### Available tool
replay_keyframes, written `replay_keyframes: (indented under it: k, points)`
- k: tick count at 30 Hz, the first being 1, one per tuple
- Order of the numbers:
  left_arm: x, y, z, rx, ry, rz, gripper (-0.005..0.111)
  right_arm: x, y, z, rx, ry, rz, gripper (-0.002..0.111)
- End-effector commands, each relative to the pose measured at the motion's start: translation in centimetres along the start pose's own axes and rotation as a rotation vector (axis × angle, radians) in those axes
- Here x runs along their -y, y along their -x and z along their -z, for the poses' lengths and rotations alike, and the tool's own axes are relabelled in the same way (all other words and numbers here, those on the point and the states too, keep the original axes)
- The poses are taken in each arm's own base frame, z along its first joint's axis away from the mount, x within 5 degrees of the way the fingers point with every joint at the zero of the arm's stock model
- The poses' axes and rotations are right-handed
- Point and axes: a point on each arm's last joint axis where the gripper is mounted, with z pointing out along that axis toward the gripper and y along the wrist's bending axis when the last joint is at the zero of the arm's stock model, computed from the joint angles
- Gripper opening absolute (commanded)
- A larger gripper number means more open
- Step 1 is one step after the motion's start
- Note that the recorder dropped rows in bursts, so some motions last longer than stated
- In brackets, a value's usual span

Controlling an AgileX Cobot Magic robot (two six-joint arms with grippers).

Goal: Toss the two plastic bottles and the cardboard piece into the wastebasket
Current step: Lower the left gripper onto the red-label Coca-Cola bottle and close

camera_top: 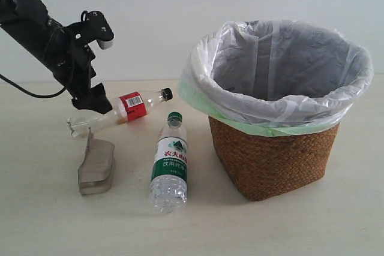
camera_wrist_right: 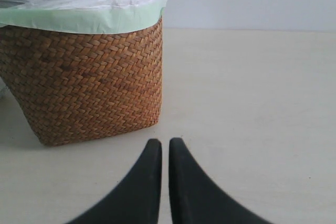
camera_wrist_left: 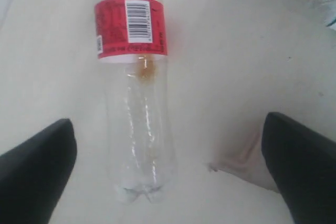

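Observation:
The red-label bottle [camera_top: 123,110] [camera_wrist_left: 136,93] with a black cap lies on the table at the left. My left gripper [camera_top: 96,101] [camera_wrist_left: 168,166] hangs over its base end, open, jaws wide on either side of the clear body without touching it. In front of that bottle lies the cardboard piece [camera_top: 96,166] [camera_wrist_left: 244,158]. The green-cap bottle [camera_top: 170,163] lies beside it, cap pointing away. The wastebasket [camera_top: 273,148] [camera_wrist_right: 84,77] stands at the right with its bag folded over the rim. My right gripper [camera_wrist_right: 165,145] is shut and empty, low over the table beside the basket; the exterior view does not show it.
The pale table [camera_top: 48,226] runs to a white wall behind. The left arm [camera_top: 48,34] slants down from the upper left corner.

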Motion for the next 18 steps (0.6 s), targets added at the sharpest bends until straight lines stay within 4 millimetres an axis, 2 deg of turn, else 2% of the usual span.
replay_keyframes:
  k: [1, 5, 18]
  points:
    - [-0.1, -0.1, -2.5, 0.005, 0.004, -0.033, 0.087, 0.0, 0.1, 0.1, 0.016, -0.001, 0.012, 0.002]
    - [-0.3, -0.5, -4.5, 0.006, 0.025, -0.043, 0.087, 0.0, 0.1, 0.1, 0.016, -0.001, 0.012, 0.002]
    - [-1.0, -1.6, -8.4, 0.017, 0.093, -0.024, 0.087, 0.0, 0.1, 0.1, 0.016, -0.001, 0.012, 0.002]
